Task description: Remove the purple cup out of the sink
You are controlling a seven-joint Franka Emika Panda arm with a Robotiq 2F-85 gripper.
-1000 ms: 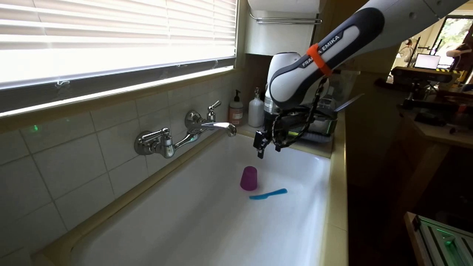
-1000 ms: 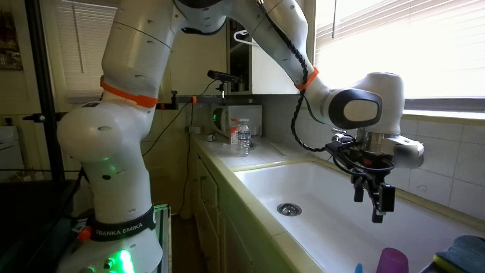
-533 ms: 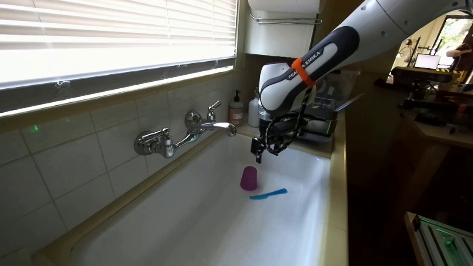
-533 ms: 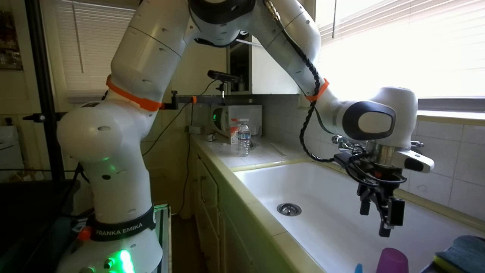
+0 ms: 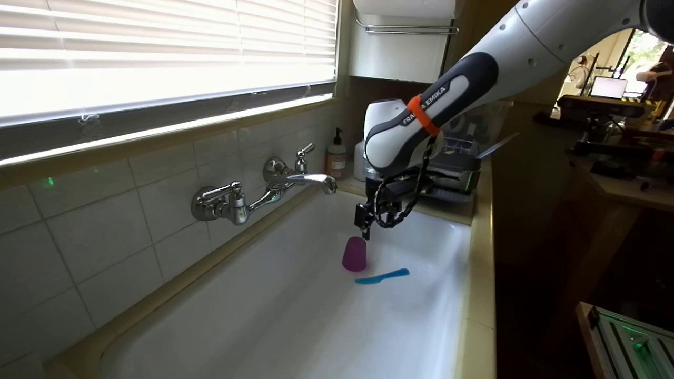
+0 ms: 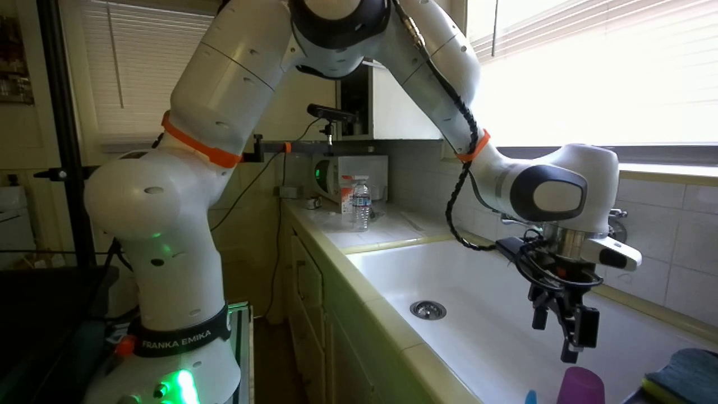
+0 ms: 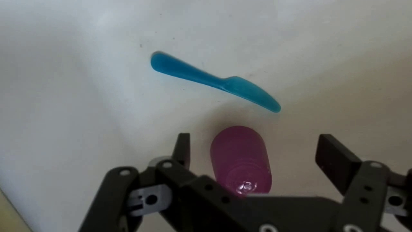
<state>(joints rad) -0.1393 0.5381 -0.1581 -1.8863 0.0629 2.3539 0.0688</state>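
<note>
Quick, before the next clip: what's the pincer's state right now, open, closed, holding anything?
Pincer: open, holding nothing; its jaws stand wide apart, with the purple cup showing between them in the wrist view, ungripped.

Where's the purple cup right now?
In an exterior view, the purple cup sits inside the sink, toward the far end, beyond and left of the blue knife.

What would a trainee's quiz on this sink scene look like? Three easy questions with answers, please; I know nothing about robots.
1. True or false: the blue knife and the purple cup are apart from each other in the sink.
2. Choose one. The gripper is: (a) open, (b) shut on the cup, (c) shut on the knife.
3. Fill the gap: a chrome ____ juts from the tiled wall.

Key: 1 true; 2 a; 3 tap.
</note>
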